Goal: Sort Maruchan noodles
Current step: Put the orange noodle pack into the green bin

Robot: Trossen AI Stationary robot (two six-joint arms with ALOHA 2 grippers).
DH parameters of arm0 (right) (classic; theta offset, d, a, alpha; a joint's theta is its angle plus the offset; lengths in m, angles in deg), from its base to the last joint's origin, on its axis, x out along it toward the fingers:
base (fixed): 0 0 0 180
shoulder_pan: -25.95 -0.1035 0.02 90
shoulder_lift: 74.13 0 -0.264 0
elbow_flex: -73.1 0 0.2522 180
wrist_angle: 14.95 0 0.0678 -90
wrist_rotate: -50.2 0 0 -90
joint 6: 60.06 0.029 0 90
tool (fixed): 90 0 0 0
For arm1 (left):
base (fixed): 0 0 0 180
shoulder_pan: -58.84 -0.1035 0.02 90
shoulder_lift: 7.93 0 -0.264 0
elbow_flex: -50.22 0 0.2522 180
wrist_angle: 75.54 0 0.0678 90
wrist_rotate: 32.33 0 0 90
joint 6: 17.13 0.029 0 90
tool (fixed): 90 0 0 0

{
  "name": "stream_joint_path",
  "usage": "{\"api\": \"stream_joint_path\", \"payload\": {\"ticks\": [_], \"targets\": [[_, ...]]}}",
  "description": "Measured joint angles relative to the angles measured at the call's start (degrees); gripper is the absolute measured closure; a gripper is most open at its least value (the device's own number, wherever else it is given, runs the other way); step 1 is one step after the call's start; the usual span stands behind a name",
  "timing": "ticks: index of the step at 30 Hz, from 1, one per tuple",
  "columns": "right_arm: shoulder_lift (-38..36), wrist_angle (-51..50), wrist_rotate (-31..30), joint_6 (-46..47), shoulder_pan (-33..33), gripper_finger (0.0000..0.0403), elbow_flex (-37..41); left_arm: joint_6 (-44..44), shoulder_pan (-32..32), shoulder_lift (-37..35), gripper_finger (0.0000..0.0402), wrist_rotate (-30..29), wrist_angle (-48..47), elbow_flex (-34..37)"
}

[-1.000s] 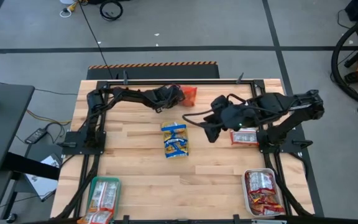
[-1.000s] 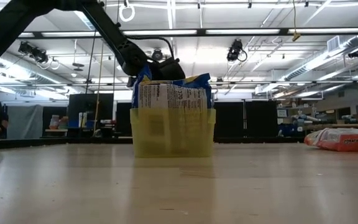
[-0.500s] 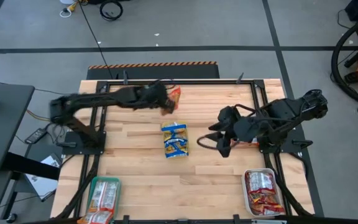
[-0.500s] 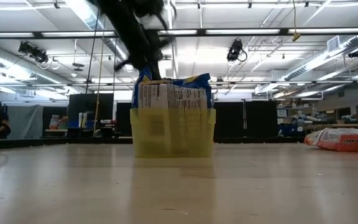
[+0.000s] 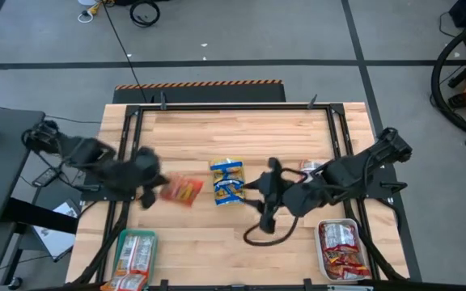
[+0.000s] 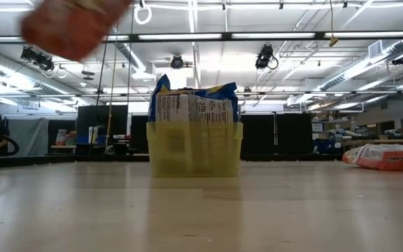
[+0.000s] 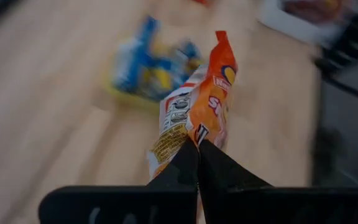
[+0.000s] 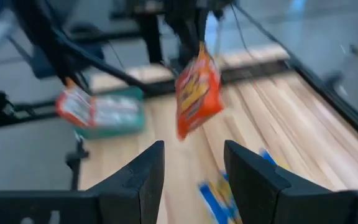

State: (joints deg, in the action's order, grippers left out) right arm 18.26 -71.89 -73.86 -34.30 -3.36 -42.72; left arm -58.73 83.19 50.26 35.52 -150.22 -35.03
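My left gripper (image 5: 150, 192) is shut on an orange-red Maruchan packet (image 5: 182, 191) and holds it in the air over the table's left half; the low view shows this packet (image 6: 72, 24) high up. A yellow tray (image 5: 227, 196) at mid-table holds blue-and-yellow packets (image 5: 228, 178) standing on edge. My right gripper (image 5: 264, 212) hovers open just right of that tray, nothing between its fingers (image 8: 138, 180). A silver-white packet (image 5: 314, 167) lies flat on the table behind the right arm. My left gripper pinches one end edge of the orange-red packet (image 7: 193, 138) between its two shut fingers (image 7: 219, 171). The fingers slant downward from the table's left side. The packet sticks out beyond the fingertips, lifted clear of the table and tilted.
A green tray (image 5: 136, 252) with packets sits at the near left corner, and a white tray (image 5: 342, 249) with red packets at the near right. Black frame rails (image 5: 233, 106) run along the table's far edge and sides. Bare wood lies between the trays.
My left gripper has swung from the far edge toward the table's near left and risen, rolling its wrist, with the orange-red packet carried clear of the table. My right gripper has moved toward the near edge, to just right of the yellow tray, still open.
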Motion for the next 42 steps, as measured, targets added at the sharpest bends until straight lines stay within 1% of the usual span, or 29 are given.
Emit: {"api": "stream_joint_path", "payload": {"ticks": [4, 8, 11, 13, 16, 19, 25, 29, 32, 35, 37, 42], "targets": [[1.9, 11.7, -0.3, -5.9, -0.4, 0.0231, 0.0, -5.9, 14.2, -1.4, 0.04, 0.1, -5.5, 0.0], [2.7, 20.0, -2.2, -6.2, -0.6, 0.0231, 0.0, -13.3, 28.3, -0.9, 0.04, -1.6, -11.0, 0.0], [3.2, 24.8, -5.3, -6.0, -1.4, 0.0231, 0.0, -19.5, 37.9, -0.5, 0.04, -4.3, -14.1, 0.0], [3.8, 27.7, -6.8, -5.2, -2.0, 0.0231, 0.0, -23.4, 43.0, -0.1, 0.04, -7.3, -15.9, 0.0], [4.4, 29.3, -9.9, -2.1, -3.1, 0.0231, 0.0, -28.1, 48.8, 0.8, 0.04, -12.3, -16.1, 0.0], [5.0, 29.8, -12.7, 1.3, -4.1, 0.0231, 0.0, -31.1, 52.0, 2.5, 0.0401, -13.3, -16.2, 0.0], [6.5, 30.5, -15.5, 1.9, -5.8, 0.0231, 0.0, -36.7, 56.6, 7.2, 0.0401, -12.6, -16.6, 0.0], [7.4, 30.6, -16.0, 2.9, -6.2, 0.0231, 0.0, -40.1, 57.9, 11.3, 0.0401, -13.1, -17.3, 0.0], [8.3, 30.5, -15.8, 3.2, -6.4, 0.0231, 0.0, -43.9, 58.2, 14.4, 0.0401, -15.7, -18.5, 0.0], [8.9, 30.4, -15.7, 4.2, -6.6, 0.0231, 0.0, -47.8, 58.2, 17.1, 0.0401, -16.1, -20.9, 0.0], [9.3, 30.7, -15.5, 5.3, -6.6, 0.0231, 0.0, -50.0, 58.2, 18.7, 0.0401, -15.3, -22.2, 0.0], [9.6, 30.5, -14.4, 5.5, -6.9, 0.0231, 0.0, -54.2, 59.3, 21.8, 0.04, -9.4, -20.4, 1.9]]}}
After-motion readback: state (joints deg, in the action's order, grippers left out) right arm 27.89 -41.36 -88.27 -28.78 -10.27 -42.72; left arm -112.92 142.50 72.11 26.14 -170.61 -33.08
